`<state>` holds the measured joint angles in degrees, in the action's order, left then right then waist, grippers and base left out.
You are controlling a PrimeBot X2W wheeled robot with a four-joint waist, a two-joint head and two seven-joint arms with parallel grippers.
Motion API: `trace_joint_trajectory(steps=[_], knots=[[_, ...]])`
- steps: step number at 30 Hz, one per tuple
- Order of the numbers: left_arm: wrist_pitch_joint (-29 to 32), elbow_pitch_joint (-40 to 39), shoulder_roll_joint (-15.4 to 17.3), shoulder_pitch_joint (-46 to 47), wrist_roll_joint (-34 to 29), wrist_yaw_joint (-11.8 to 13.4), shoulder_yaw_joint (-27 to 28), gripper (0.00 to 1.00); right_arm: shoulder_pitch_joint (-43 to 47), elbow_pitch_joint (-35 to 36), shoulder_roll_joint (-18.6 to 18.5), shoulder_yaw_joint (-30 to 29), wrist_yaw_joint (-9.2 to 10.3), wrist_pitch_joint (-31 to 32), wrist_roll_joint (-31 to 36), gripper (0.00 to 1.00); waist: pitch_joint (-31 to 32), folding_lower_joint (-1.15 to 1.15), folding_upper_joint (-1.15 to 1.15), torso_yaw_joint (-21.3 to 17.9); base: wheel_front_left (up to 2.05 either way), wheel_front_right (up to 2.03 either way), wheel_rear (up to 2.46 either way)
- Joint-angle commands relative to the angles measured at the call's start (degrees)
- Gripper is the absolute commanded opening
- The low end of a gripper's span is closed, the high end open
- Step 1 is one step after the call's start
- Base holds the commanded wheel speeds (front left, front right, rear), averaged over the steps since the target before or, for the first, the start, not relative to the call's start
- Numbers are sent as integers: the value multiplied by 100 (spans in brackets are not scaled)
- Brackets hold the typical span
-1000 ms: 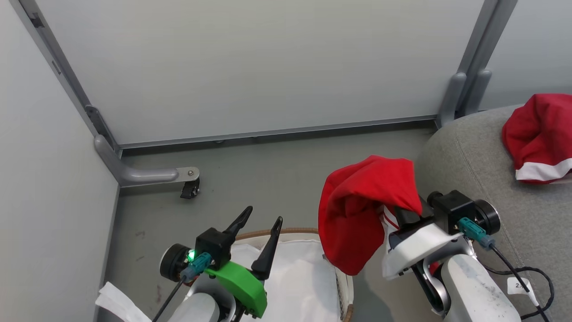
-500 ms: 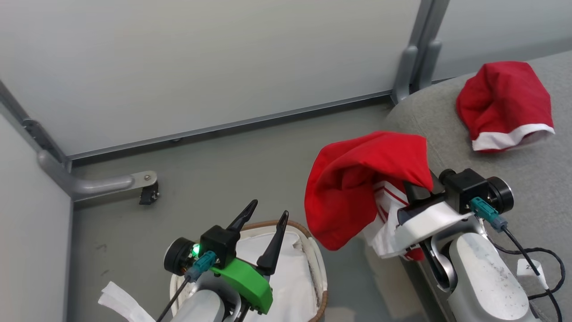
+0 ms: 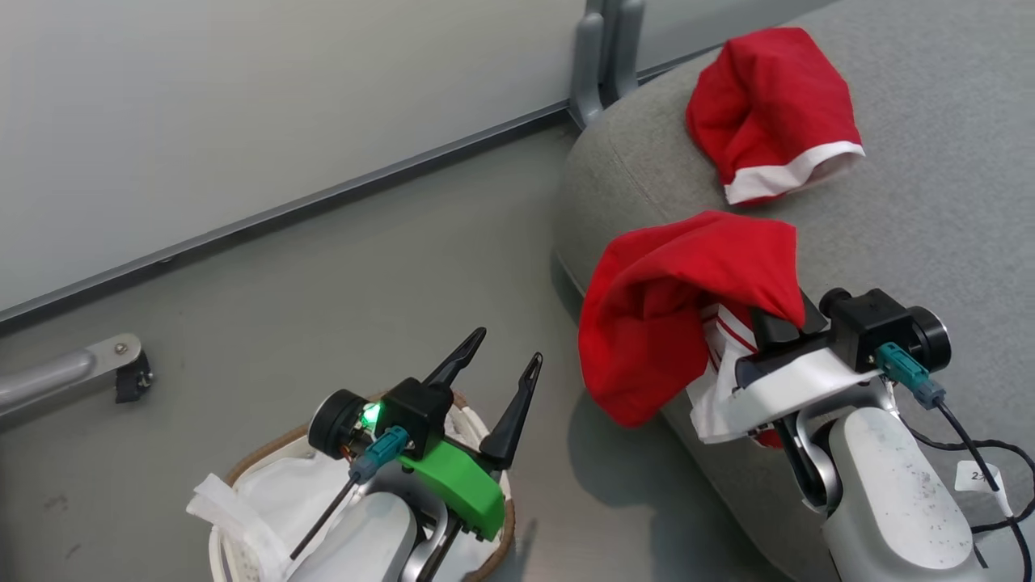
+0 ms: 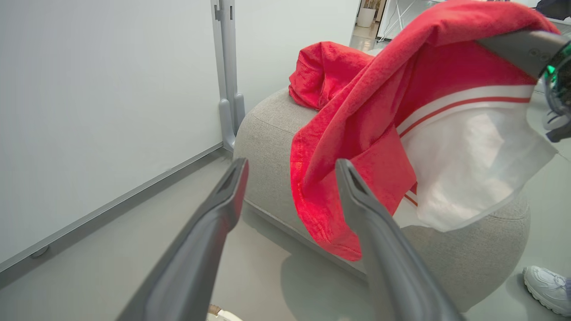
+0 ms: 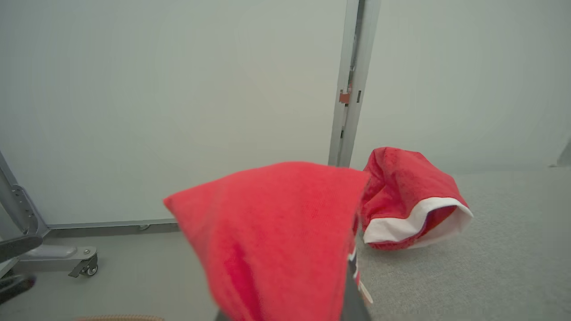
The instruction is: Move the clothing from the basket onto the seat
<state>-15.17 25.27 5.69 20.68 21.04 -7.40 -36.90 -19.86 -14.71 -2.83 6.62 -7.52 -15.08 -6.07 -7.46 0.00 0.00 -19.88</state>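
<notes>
the right gripper [image 3: 774, 325] was shut on a red jersey [image 3: 671, 307], its fingers buried under the fabric. the grip sat near the white-banded trim, so the bulk of the cloth draped forward off the fingers. it hung at the front-left edge of the seat [image 3: 930, 202], partly above the cushion and partly above the floor [image 3: 340, 291]. judgement: the jersey was carried high so that its hem would clear the seat's rounded edge before release. a second red garment [image 3: 772, 105] with a white band lay crumpled on the seat, nearer its back corner and apart from the carried jersey.

the left gripper [image 3: 509, 344] stood wide and held nothing. it hung well left of the seat, above the basket [image 3: 257, 454]. the basket stood on the floor left of the seat. its white liner [image 3: 267, 501] showed, and the arm hid much of its inside.

the seat was grey woven upholstery, soft and rounded; judgement: cloth should settle there without sliding. the floor beside the seat was smooth and grey. pale partition panels [image 3: 242, 97] and a grey post [image 3: 602, 56] stood behind the seat. a person's white shoe [image 4: 546, 283] rested on the floor beside the seat's base.
</notes>
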Motion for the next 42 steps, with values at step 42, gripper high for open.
trace_joint_trajectory(steps=[42], knots=[[4, -701, 958, 1108, -443, 16, -1, 100, -4736, -2009, -2101, -1997, 6, -14, 309, 0, -2684, 0, 0, 357, 0, 0, 0]])
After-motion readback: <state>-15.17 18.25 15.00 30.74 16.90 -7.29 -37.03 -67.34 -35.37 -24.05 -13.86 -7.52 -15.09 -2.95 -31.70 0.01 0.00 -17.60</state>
